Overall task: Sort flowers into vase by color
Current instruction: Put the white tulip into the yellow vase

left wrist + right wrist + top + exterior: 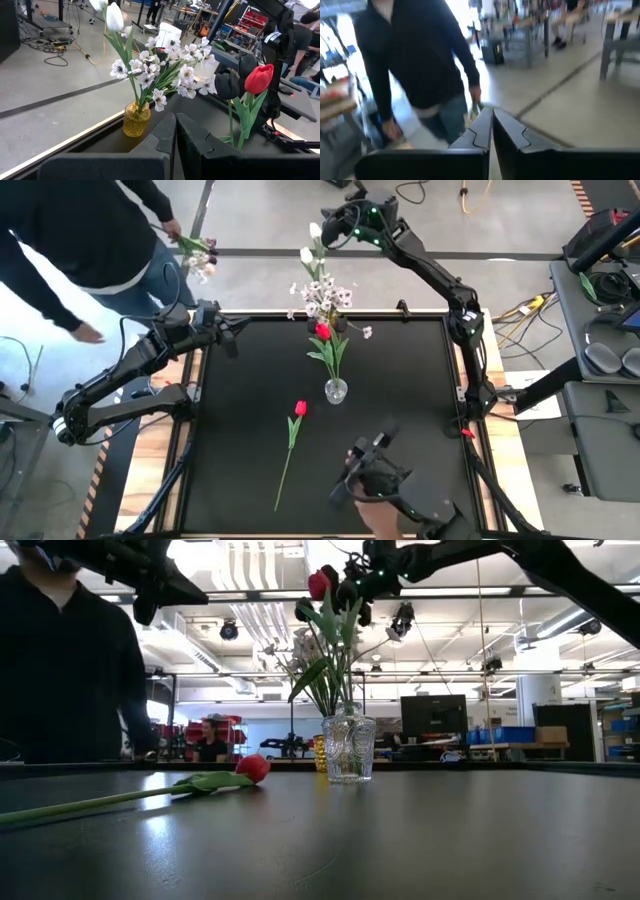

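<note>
Grey concrete floor [260, 220] around black desk [250, 370], dark line running across it. Cables [520, 310] trail on floor beside desk. Open workshop hall beyond: ceiling strip lights [560, 625], monitor [433, 715], blue bins [510, 734]. Person in dark top [420, 55] stands at desk corner.

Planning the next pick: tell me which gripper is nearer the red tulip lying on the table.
Left. The left gripper sits at the far-left corner of the table, diagonally from the red tulip; the right gripper is beyond the far edge, past the vase.
</note>
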Available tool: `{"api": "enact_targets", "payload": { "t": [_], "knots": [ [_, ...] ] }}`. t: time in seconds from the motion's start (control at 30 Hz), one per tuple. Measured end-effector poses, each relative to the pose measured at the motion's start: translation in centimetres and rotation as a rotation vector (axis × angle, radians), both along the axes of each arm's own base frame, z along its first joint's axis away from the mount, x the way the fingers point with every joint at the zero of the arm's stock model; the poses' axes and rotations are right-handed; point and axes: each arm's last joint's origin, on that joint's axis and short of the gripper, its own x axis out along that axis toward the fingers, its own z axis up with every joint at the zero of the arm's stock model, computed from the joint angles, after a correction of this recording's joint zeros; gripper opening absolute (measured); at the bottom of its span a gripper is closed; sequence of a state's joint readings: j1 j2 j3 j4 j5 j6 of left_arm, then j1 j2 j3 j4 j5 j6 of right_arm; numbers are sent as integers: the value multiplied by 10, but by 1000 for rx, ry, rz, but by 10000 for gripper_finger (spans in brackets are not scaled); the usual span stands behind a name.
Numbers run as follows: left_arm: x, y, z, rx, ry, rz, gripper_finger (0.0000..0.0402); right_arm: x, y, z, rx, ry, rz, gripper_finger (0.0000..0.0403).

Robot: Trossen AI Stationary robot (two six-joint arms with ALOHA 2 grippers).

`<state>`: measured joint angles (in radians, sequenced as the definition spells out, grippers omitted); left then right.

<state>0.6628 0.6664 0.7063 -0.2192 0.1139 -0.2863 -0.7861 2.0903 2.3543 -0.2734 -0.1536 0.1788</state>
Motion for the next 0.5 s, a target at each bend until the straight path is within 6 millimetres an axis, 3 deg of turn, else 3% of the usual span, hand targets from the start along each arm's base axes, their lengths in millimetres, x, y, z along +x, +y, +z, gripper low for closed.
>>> {"api": "enact_targets", "payload": {
  "t": [0.13, 0.27, 0.5],
  "knots": [
    [0, 0, 0, -4, 1, 0, 0, 6, -9, -7, 9, -66, -5, 9],
    [0, 0, -1, -13, -1, 1, 0, 14, -16, -28, 53, -28, -7, 9],
    [0, 0, -1, -30, -9, 4, 0, 16, -20, -45, 125, 37, -11, 9]
  ]
}}
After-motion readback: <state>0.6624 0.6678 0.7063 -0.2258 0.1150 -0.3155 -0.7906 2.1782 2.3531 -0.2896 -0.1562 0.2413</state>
